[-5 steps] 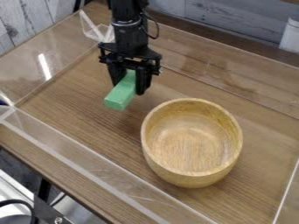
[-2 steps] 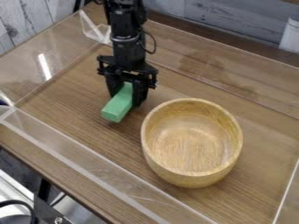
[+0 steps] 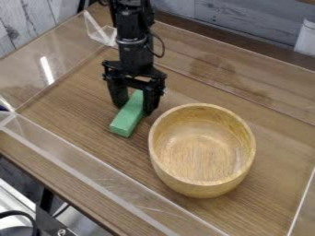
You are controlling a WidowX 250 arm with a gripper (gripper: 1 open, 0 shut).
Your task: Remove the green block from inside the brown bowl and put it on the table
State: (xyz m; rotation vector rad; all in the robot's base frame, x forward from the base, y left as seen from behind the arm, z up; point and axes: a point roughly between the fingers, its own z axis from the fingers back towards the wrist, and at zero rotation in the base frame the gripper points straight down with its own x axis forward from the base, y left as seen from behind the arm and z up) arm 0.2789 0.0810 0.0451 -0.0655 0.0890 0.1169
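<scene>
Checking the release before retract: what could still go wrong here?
1. The open hand still straddles the green block; a skewed lift could drag or flip it.
2. The block lies close to the brown bowl; a nudge could push it against the rim.
3. Whether a finger still touches the block is unclear.

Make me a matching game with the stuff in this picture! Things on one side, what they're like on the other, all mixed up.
Things:
1. green block
2. brown bowl
3. pincer
4. table

What they're like:
A. empty inside
B. open, pointing down over the block
C. lying on the table, left of the bowl
D. wood-grain top with clear walls around it

Pairs: 1-C, 2-A, 3-B, 4-D
</scene>
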